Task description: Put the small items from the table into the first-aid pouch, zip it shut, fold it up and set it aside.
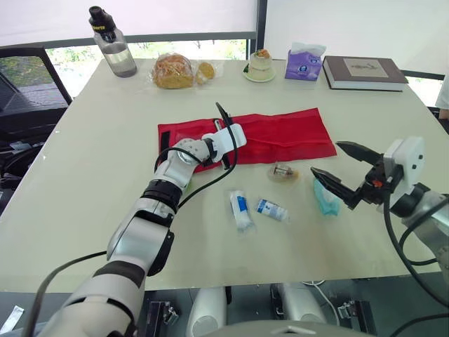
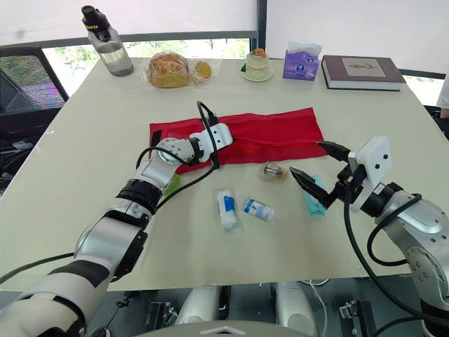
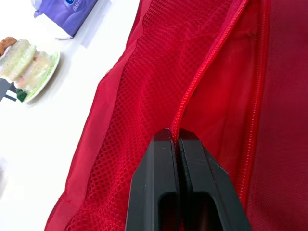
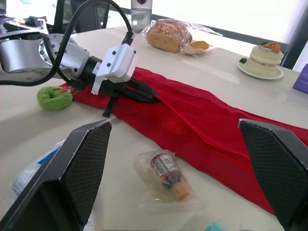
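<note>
The red first-aid pouch (image 1: 287,133) lies unfolded across the middle of the table. My left gripper (image 3: 175,134) is shut on the pouch's zip edge near its middle, and it also appears in the right wrist view (image 4: 153,98). My right gripper (image 1: 325,157) hovers open just off the pouch's right end, above a teal packet (image 1: 326,198). In front of the pouch lie a small bottle in a clear bag (image 1: 283,171), a white-and-blue roll (image 1: 240,209) and a small blue-and-white vial (image 1: 271,209). A green ring (image 4: 55,97) rests by my left forearm.
Along the far edge stand a water bottle (image 1: 112,45), bagged bread (image 1: 174,70), a plated cake (image 1: 260,67), a purple tissue pack (image 1: 304,63) and a book (image 1: 363,71). A black chair (image 1: 28,91) stands off the left side.
</note>
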Controlling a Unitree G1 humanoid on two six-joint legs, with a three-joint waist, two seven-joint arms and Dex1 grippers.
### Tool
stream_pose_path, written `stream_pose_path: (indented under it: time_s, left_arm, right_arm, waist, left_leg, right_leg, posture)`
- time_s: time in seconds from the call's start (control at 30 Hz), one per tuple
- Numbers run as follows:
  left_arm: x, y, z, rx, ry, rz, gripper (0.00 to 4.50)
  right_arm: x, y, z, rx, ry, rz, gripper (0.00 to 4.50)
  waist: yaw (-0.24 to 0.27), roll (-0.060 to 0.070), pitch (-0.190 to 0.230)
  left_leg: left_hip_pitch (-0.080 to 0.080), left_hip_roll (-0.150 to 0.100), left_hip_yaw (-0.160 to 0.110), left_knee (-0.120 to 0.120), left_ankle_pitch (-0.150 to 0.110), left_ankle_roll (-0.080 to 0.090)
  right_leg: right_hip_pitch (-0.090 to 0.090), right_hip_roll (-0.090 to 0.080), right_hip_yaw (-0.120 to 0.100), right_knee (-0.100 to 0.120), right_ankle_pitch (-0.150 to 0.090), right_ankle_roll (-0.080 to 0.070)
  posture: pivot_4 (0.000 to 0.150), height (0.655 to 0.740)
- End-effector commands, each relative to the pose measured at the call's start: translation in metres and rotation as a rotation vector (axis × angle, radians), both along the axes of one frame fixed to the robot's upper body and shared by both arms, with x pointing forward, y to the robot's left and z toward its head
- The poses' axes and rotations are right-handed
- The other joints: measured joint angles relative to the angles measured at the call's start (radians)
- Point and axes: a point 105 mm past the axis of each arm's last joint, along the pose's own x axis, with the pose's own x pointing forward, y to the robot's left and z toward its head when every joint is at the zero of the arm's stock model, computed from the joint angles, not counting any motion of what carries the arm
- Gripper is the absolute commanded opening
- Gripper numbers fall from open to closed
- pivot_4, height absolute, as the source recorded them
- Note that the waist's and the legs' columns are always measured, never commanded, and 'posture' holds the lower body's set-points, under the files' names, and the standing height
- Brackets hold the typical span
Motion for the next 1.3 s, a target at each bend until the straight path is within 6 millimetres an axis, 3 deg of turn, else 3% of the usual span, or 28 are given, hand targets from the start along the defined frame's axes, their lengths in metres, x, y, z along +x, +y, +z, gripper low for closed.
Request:
stream_pose_path:
  time_s: [0.03,0.23,0.37,0.47,0.77,0.87,1.1,1.3]
  left_arm:
    - [0.001,0.002,0.009,-0.038,-0.013,0.002,0.02]
    - [0.0,0.012,0.004,-0.048,0.02,0.026,0.02]
    - [-0.001,0.019,0.005,-0.059,0.034,0.035,0.02]
    - [-0.002,0.031,0.005,-0.057,0.043,0.053,0.02]
    - [-0.005,0.063,0.005,-0.04,0.058,0.114,0.02]
    - [-0.004,0.071,0.006,-0.04,0.057,0.136,0.02]
    - [-0.003,0.079,0.008,-0.041,0.055,0.163,0.02]
    - [-0.004,0.076,0.008,-0.042,0.054,0.154,0.02]
  right_arm:
    - [-0.014,0.013,0.001,-0.018,0.011,0.101,4.5]
    - [-0.042,0.032,-0.003,-0.024,0.103,0.319,4.5]
    - [-0.056,0.031,0.004,-0.011,0.139,0.429,4.5]
    - [-0.06,0.018,0.016,-0.005,0.139,0.462,4.5]
    - [-0.039,-0.057,0.055,-0.143,0.048,0.35,4.5]
    - [-0.037,-0.064,0.055,-0.181,0.052,0.342,4.5]
    - [-0.036,-0.06,0.052,-0.193,0.065,0.369,4.5]
    - [-0.038,-0.035,0.02,-0.273,0.17,0.412,4.5]
  waist:
    - [0.0,0.0,0.0]
    - [-0.001,0.0,0.0]
    - [-0.001,0.0,0.0]
    - [-0.003,0.0,0.0]
    - [-0.001,-0.001,0.0]
    - [-0.001,-0.001,0.0]
    - [-0.001,-0.001,0.0]
    - [-0.001,-0.001,0.0]
  left_leg:
    - [0.0,0.0,0.0,0.0,0.0,0.0]
    - [0.0,0.0,0.0,0.0,0.0,0.0]
    - [0.0,0.0,0.0,0.0,0.0,0.0]
    - [0.0,0.0,0.0,0.0,0.0,0.0]
    - [0.001,0.0,0.0,0.001,0.0,0.0]
    - [0.001,0.0,0.0,0.001,0.0,0.0]
    - [0.001,0.0,0.0,0.001,0.0,0.0]
    - [0.001,0.0,0.0,0.001,0.0,0.0]
  right_leg:
    - [0.0,0.0,0.0,0.0,0.0,0.0]
    - [0.0,0.0,0.0,0.0,0.0,0.0]
    - [0.0,0.0,0.0,0.001,0.0,0.0]
    - [0.0,0.0,0.0,0.001,0.0,0.0]
    - [0.001,0.0,0.0,0.001,0.0,0.0]
    - [0.001,0.0,0.0,0.001,0.0,0.0]
    - [0.001,0.0,0.0,0.001,0.0,0.0]
    - [0.001,0.0,0.0,0.001,0.0,0.0]
  posture:
    - [0.15,0.74]
    - [0.15,0.74]
    - [0.15,0.74]
    - [0.15,0.74]
    - [0.15,0.74]
    - [0.15,0.74]
    - [0.15,0.74]
    - [0.15,0.74]
